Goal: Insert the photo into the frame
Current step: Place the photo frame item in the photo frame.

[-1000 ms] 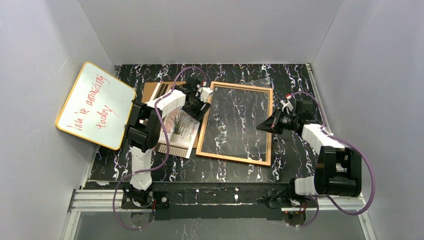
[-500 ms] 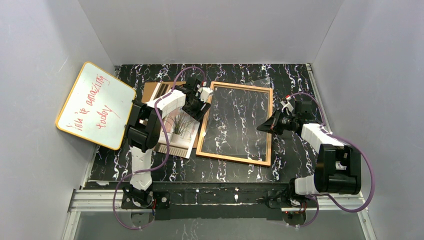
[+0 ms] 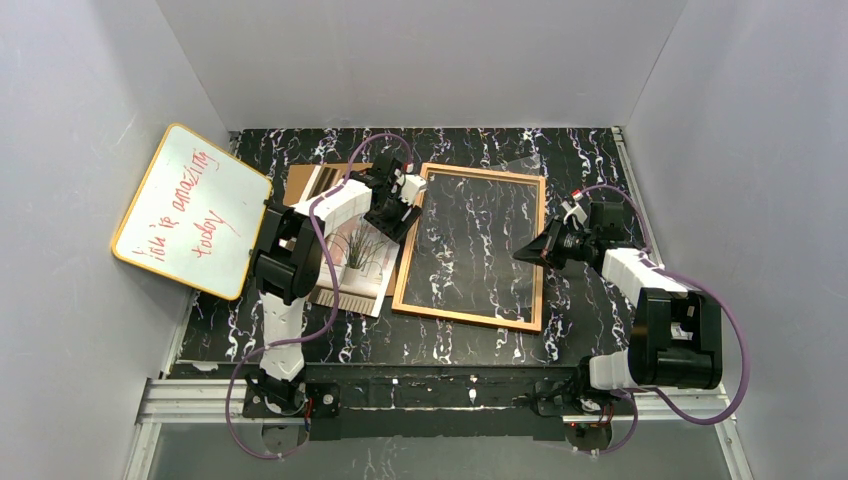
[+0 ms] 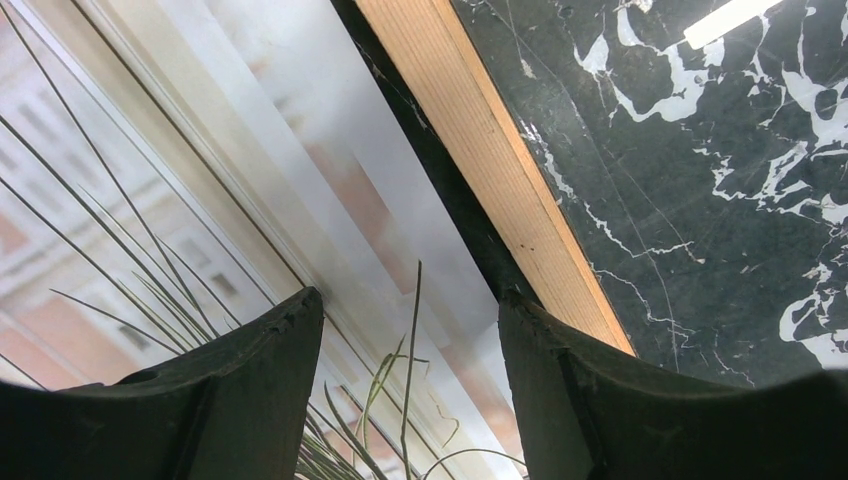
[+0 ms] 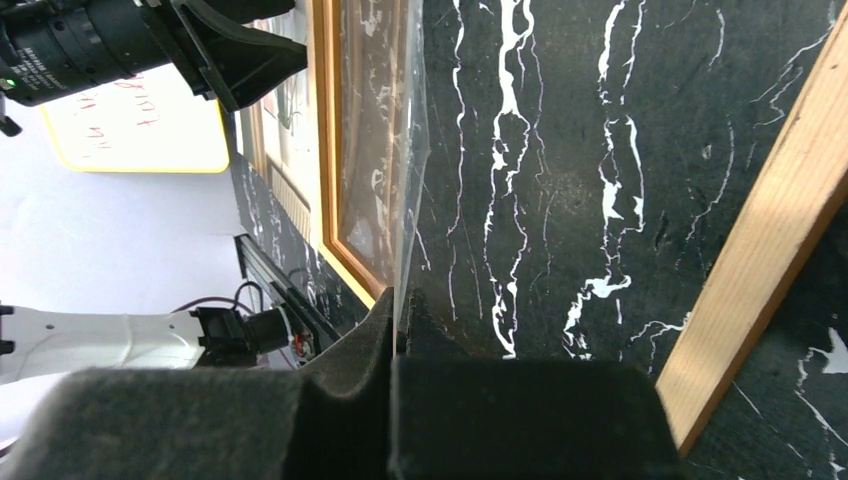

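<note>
Orange-brown wood of the frame point(image 3: 468, 316) lies flat on the marbled bench point(image 3: 580, 160). The photo point(image 3: 358, 262) lies just beside its left rail, partly hidden under the left arm point(image 3: 330, 205). The left fingers point(image 4: 250, 400) stand apart over the photo's edge, gripping nothing. The right fingers point(image 5: 350, 400) pinch a clear sheet point(image 5: 385, 150), hardly visible from above.

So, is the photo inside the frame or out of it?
Out. The photo lies flat beside the frame, under the left gripper; only the marble table shows inside the frame's border.
</note>
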`<control>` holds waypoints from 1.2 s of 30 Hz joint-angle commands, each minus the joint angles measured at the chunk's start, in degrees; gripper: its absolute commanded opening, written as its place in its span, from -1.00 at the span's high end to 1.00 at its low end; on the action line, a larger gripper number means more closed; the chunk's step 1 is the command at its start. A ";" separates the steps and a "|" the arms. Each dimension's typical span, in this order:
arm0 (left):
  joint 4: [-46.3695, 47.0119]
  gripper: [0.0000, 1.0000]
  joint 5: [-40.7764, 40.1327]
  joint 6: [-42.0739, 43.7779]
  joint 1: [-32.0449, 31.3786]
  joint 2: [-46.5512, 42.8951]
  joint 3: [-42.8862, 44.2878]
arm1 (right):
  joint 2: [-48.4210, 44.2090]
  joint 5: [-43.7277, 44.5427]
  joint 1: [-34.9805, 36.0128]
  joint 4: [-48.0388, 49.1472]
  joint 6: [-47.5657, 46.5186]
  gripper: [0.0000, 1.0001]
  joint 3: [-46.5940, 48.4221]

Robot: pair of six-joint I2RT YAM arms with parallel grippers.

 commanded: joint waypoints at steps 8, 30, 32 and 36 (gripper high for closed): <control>-1.88 -0.25 1.81 -0.13 -1.31 1.63 -1.72 | -2.34 -10.90 -0.15 19.40 13.61 0.97 -3.71; -1.82 -0.25 2.13 -0.57 -1.31 1.62 -1.11 | -2.33 -13.37 0.30 23.81 15.00 0.97 -4.27; -1.77 -0.26 1.99 -0.52 -1.31 1.64 -1.03 | -2.29 -12.94 0.77 22.94 13.84 0.97 -3.82; -1.79 -0.26 1.88 -0.57 -1.31 1.63 -0.85 | -2.51 -11.63 1.76 20.33 11.20 0.97 -2.64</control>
